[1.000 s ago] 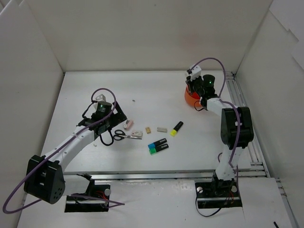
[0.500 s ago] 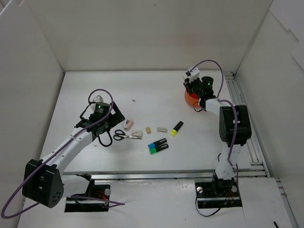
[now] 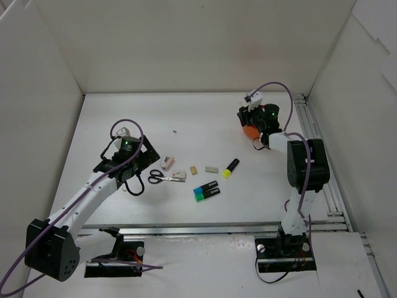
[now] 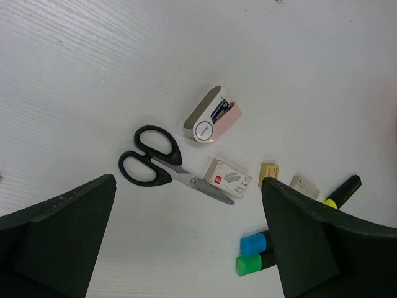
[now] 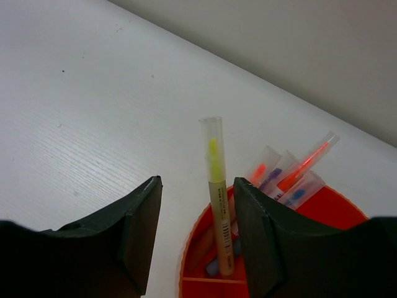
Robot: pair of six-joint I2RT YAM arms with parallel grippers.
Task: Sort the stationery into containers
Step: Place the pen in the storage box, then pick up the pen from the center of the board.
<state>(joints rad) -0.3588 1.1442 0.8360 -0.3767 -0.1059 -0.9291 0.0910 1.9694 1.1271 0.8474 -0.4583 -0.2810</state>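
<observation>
A white table (image 3: 186, 118) sits boxed in by plain white walls, with both arms reaching out from its near edge. At the far right stands the orange cup (image 3: 249, 131), and the right gripper (image 5: 197, 183) hangs directly over it. Its fingers are parted around a yellow-tipped pen (image 5: 217, 186) that stands nearly upright with its lower end inside the cup. There is clear space between the pen and the left finger, so nothing is clamped. Several other thin pens (image 5: 304, 161), with orange, purple and blue tips, lean against the cup's far side. The left gripper (image 3: 144, 169) hovers over the left-centre of the table with its fingers spread wide and nothing between them. Below it lie the black-handled scissors (image 4: 155, 164), their blades touching a small white box (image 4: 228, 179) with red print. A small pink stapler (image 4: 211, 118) lies just beyond the scissors. To the right are a beige eraser (image 4: 268, 171), a grey eraser (image 4: 304, 183) and a yellow highlighter (image 4: 341, 191). The blue highlighter (image 4: 253, 243) and green highlighter (image 4: 251, 265) lie side by side nearer the arms.
</observation>
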